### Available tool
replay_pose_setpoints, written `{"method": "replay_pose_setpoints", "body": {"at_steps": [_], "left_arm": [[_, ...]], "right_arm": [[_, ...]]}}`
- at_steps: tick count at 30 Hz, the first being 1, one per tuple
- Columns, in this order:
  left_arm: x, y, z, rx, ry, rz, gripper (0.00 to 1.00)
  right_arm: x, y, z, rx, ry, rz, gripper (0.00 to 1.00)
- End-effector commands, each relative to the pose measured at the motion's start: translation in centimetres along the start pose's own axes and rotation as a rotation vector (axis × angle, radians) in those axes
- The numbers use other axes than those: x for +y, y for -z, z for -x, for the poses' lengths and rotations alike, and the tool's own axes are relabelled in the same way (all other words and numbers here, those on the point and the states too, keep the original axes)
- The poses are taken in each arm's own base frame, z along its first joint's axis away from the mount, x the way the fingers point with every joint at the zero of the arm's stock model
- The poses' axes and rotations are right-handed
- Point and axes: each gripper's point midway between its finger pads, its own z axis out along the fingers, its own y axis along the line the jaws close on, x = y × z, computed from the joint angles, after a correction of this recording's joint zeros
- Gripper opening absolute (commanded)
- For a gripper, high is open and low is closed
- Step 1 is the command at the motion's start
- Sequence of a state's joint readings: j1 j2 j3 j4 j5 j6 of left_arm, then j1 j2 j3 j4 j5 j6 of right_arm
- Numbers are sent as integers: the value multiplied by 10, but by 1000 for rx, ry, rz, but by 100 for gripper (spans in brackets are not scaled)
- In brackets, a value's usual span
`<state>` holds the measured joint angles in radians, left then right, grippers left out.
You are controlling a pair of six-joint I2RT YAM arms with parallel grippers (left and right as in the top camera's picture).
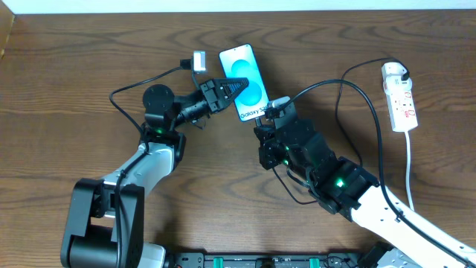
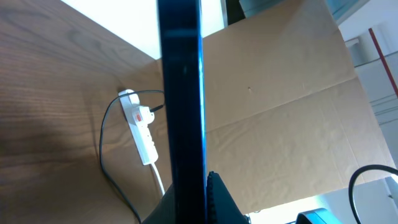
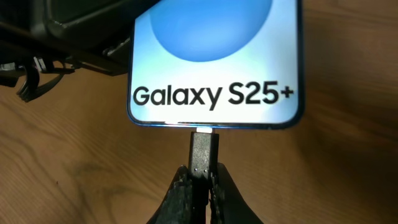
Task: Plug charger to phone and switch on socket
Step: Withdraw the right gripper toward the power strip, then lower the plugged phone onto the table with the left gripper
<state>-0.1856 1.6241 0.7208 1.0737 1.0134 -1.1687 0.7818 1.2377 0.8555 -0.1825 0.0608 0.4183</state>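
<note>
The phone is held above the table's middle back, its light-blue screen reading "Galaxy S25+". My left gripper is shut on the phone's front and back. The left wrist view shows the phone edge-on between the jaws. My right gripper is shut on the charger's black plug. The plug's metal tip meets the port in the phone's bottom edge. The black cable runs to a white adapter in the socket, a white power strip at the far right.
The strip's white cord trails toward the front right. The strip also shows in the left wrist view, with a cardboard panel behind the table. A small white block on a black lead left of the phone is my left wrist camera.
</note>
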Motion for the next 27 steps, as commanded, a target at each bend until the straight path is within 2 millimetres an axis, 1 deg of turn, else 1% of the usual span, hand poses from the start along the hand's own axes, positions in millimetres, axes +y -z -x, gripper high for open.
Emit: {"method": "replay_pose_setpoints", "body": {"at_steps": [1, 2, 5, 6, 8, 11, 12, 13, 16, 19, 21, 24, 27], "left_arm": [[-20, -13, -41, 171, -58, -77, 7], [-20, -13, -41, 172, -60, -77, 7], [-19, -13, -40, 167, -60, -76, 7], [-19, -13, -38, 158, -60, -72, 7], [-17, -14, -33, 130, -54, -61, 7], [-14, -16, -22, 66, -9, -36, 7], [-12, -17, -16, 30, 1, -25, 7], [-12, -18, -14, 15, 2, -22, 8], [-18, -25, -7, -26, -2, -22, 7], [-37, -38, -2, -37, -51, -57, 7], [-46, -47, 2, -43, -77, -61, 7], [-48, -64, 6, -26, -106, 0, 7], [-46, -81, 5, 17, -159, 99, 7]], "right_arm": [[9, 6, 33, -108, 15, 25, 6], [10, 8, 35, -116, 19, 27, 10], [9, 17, 35, -113, 20, 25, 26], [8, 22, 34, -107, 21, 23, 30], [6, 33, 33, -100, 21, 19, 40], [0, 63, 35, -115, 16, 9, 55], [-7, 85, 39, -145, 8, -8, 64], [-12, 98, 42, -169, 3, -29, 68], [-34, 141, 53, -271, -21, -113, 75], [-57, 183, 60, -381, -52, -209, 82], [-71, 207, 60, -441, -72, -272, 85], [-83, 227, 56, -478, -87, -323, 87], [-89, 234, 50, -475, -88, -347, 88]]}}
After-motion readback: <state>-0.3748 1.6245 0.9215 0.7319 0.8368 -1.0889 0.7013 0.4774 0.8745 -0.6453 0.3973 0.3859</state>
